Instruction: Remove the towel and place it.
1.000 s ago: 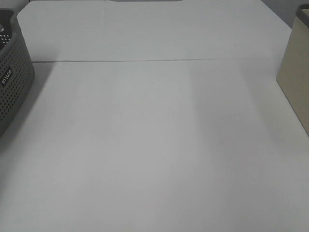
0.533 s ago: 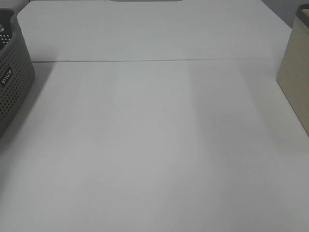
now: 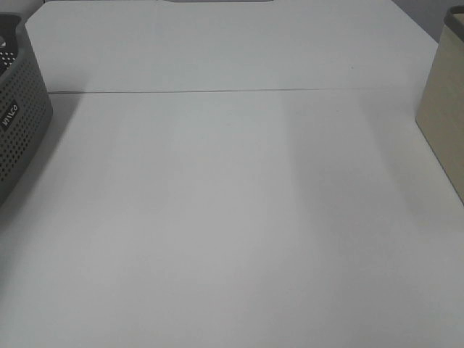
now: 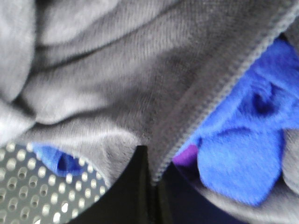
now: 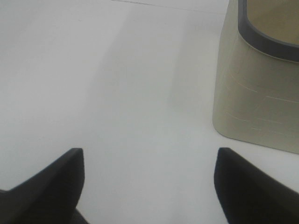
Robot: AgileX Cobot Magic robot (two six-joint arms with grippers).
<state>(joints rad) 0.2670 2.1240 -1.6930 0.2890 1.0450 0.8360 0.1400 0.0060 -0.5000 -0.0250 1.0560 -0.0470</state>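
Left gripper (image 4: pixel 149 161) tight on towel (image 4: pixel 117 79) hem.

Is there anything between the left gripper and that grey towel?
Nothing visible: the left gripper is shut on the towel at its hemmed edge. A blue cloth lies beside it, not between.

The worktop (image 3: pixel 232 217) is lying bare across its middle, leaving wide passage between the grey perforated basket (image 3: pixel 18 123) at its left edge and the beige bin (image 3: pixel 444 109) at its right. Inside the basket, towel (image 4: pixel 117 70) folds and a blue cloth (image 4: pixel 243 149) are crowding the left fingers (image 4: pixel 133 191); the bin is standing just beside the right fingers (image 5: pixel 51 186).
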